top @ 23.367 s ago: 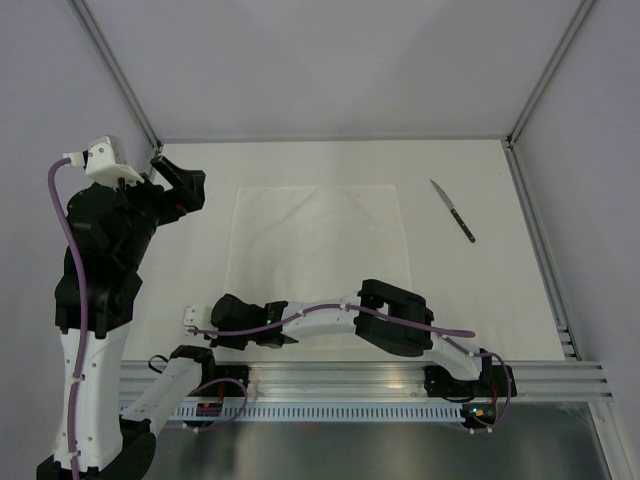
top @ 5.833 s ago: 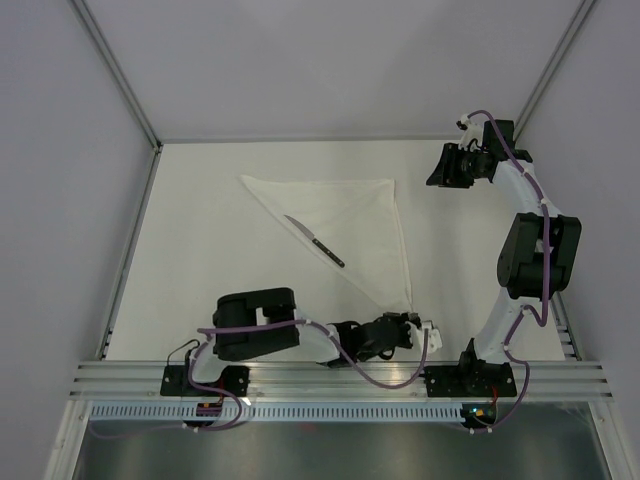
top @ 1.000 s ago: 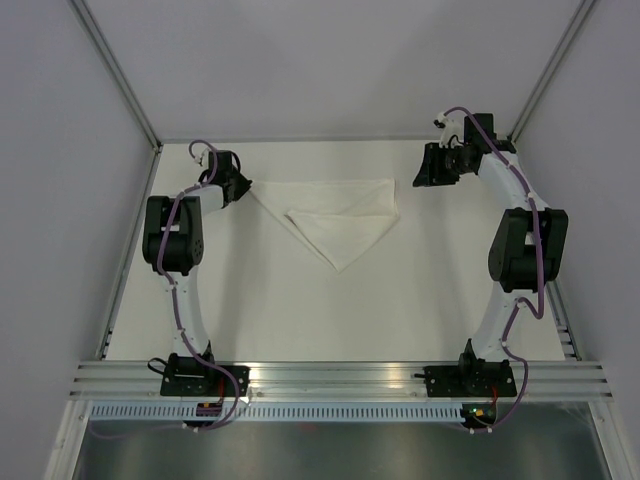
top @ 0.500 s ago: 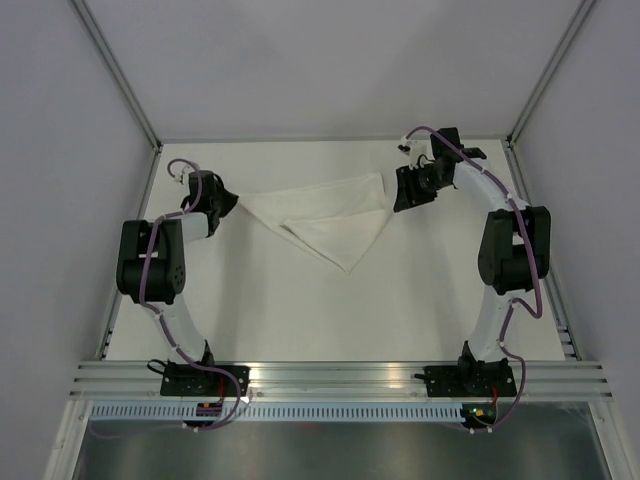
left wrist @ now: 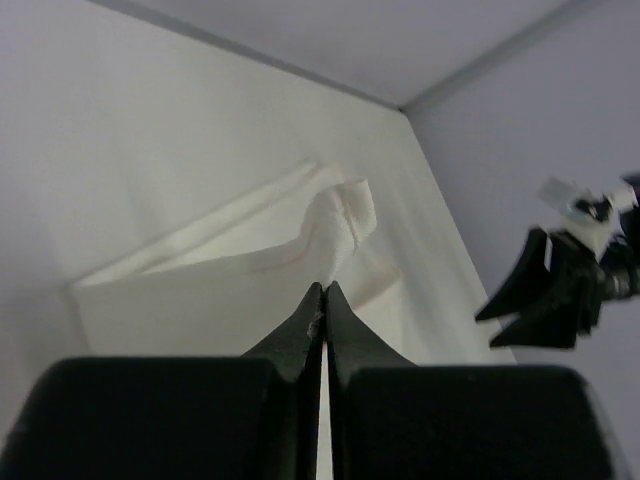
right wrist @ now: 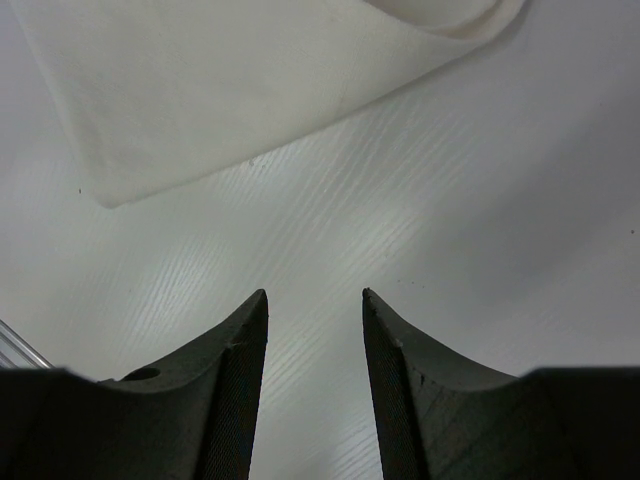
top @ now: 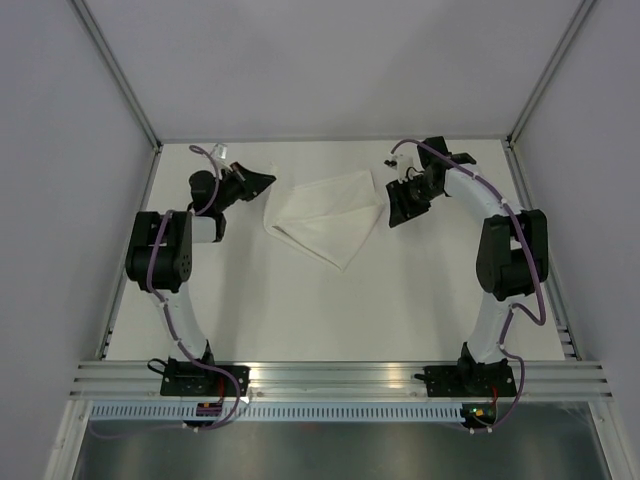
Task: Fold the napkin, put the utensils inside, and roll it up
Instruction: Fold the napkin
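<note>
The white napkin (top: 325, 215) lies folded and bunched at the back middle of the table. Its left part is drawn in and curls up in a fold (left wrist: 345, 208). My left gripper (top: 262, 182) is at the napkin's left end, jaws shut on the cloth (left wrist: 325, 287). To the right of the napkin's right corner my right gripper (top: 400, 205) hangs open. Between its fingers (right wrist: 314, 294) is only bare table, and the napkin's edge (right wrist: 250, 80) lies just ahead. The utensils are hidden; no knife shows in any view.
The white table (top: 300, 300) is ringed by grey walls and a metal frame post (top: 125, 80). The aluminium rail (top: 340, 375) with both arm bases runs along the near edge. From the left wrist, the right gripper (left wrist: 555, 290) shows across the napkin.
My left gripper has moved right with the napkin's left corner, so the cloth is now narrower and bunched. My right gripper has come down and left toward the napkin's right corner.
</note>
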You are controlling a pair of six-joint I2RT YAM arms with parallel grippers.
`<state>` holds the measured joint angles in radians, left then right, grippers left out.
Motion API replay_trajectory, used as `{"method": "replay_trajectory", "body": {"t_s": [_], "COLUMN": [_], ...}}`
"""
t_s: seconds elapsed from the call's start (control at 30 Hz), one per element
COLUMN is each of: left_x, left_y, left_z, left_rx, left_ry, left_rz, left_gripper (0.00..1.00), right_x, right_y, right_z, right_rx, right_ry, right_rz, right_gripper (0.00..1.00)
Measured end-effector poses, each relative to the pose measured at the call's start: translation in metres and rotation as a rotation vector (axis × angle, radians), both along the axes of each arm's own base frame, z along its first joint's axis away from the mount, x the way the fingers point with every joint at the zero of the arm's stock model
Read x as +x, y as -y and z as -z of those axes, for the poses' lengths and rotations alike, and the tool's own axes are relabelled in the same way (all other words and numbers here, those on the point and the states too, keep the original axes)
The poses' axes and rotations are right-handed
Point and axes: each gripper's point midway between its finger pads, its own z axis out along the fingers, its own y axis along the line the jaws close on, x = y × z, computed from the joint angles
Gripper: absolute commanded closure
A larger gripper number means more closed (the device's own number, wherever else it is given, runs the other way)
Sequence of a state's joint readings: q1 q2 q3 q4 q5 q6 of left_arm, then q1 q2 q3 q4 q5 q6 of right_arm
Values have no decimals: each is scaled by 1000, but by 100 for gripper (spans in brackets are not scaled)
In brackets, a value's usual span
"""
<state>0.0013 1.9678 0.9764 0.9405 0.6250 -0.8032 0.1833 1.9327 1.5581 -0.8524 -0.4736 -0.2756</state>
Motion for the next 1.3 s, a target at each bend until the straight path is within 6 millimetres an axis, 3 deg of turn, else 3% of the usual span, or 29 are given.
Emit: {"method": "replay_trajectory", "body": {"t_s": [0.13,0.23,0.47,0.67,0.9,1.17,1.3], "left_x": [-38,-67,-108,-131,-160,-179,-192], "left_y": [66,102,148,172,178,183,176], "left_z": [10,14,43,78,118,118,116], "left_rx": [-7,7,132,304,461,569,590], "left_ry": [10,14,-13,-61,-125,-71,-44], "left_rz": [296,465,681,765,797,770,743], "left_gripper": [98,98,98,98,98,98,98], "right_x": [-5,-10,-17,-21,-23,-24,-23], "right_y": [1,1,3,3,4,3,2], "right_z": [-3,-2,-4,-3,0,2,2], "right_rx": [0,-2,-4,-5,-9,-16,-23], "right_ry": [4,-4,-2,-5,-15,-11,-9], "right_rz": [-2,-4,-9,-10,-11,-14,-16], "right_gripper": [51,51,51,51,51,52,52]}}
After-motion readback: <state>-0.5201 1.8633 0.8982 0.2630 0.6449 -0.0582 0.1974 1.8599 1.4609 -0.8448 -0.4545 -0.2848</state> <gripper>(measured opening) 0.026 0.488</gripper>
